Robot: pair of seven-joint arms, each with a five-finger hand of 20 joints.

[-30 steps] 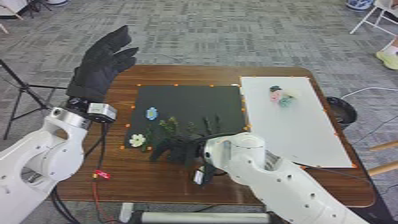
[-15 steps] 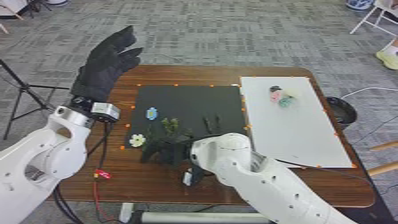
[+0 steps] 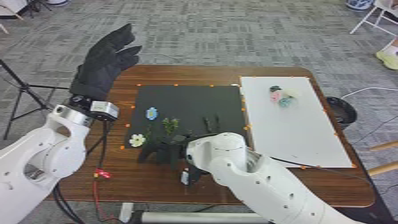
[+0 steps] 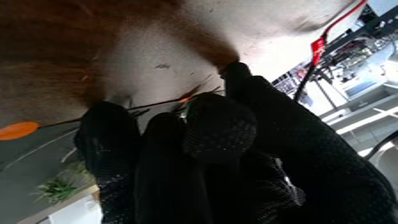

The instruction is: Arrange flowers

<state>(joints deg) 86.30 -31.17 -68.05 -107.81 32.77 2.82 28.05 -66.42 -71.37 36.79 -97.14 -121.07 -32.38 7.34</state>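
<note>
At the near edge of the black mat (image 3: 182,95), the right hand (image 3: 163,151) is low beside a white flower (image 3: 137,140); its grip cannot be told. Farther up the mat lie green sprigs (image 3: 170,124) and a blue flower (image 3: 152,113). A white board (image 3: 293,135) bears pink and pale-blue flowers (image 3: 285,102). Beside the table (image 3: 142,180), a black bin (image 3: 352,111), contents unclear. The left hand (image 3: 99,67) is raised, fingers loosely straight.

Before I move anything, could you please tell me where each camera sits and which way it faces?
Head view: on the robot's head, facing forward and down at the table, black sheet and white board; both arms show, with the left hand and right hand.
Right wrist view: on the right arm's wrist, looking along the right hand's black glove to the tabletop and the room beyond.
Shared: the right hand, the table and the red tag on a cable.
</note>
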